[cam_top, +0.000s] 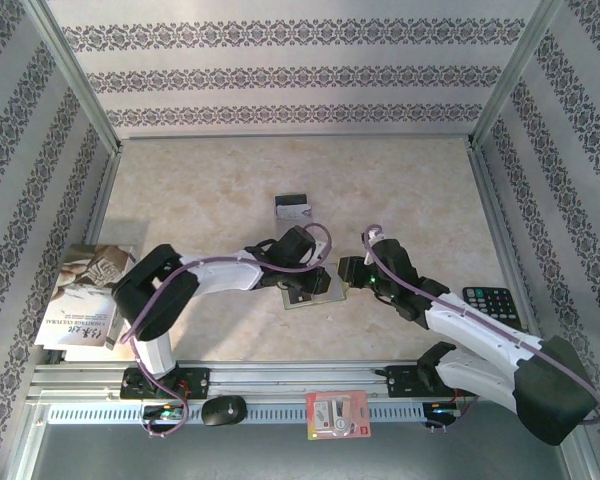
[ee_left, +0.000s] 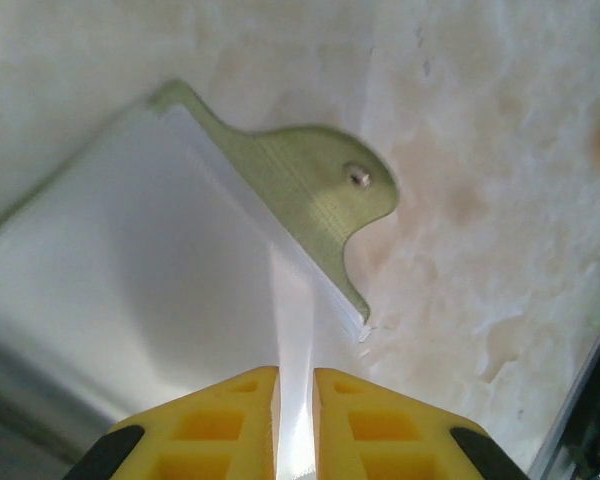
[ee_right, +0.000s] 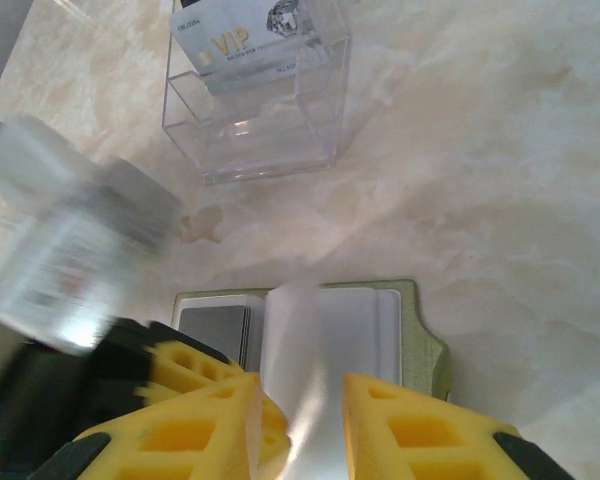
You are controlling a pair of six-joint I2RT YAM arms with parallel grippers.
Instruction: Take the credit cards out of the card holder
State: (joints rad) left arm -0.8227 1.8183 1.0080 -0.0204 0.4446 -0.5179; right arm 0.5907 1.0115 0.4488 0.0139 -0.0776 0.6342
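The olive-green card holder [cam_top: 302, 297] lies open on the table between the two arms. In the right wrist view its green rim [ee_right: 423, 330] frames white pockets, and a silver-grey credit card [ee_right: 213, 328] sits in the left pocket. A thin white inner leaf [ee_right: 310, 340] stands up from the spine. My left gripper [ee_left: 296, 385] is slightly open at that leaf, beside the green snap tab [ee_left: 320, 180]. My right gripper [ee_right: 300, 400] is open, with one finger on each side of the raised leaf. In the top view the left gripper [cam_top: 318, 272] and right gripper [cam_top: 342, 270] meet over the holder.
A clear plastic box [cam_top: 293, 210] holding a VIP card [ee_right: 245, 40] stands just beyond the holder. A calculator [cam_top: 490, 303] lies at the right and a booklet [cam_top: 90, 295] at the left edge. A red-and-white packet [cam_top: 337, 413] sits on the front rail.
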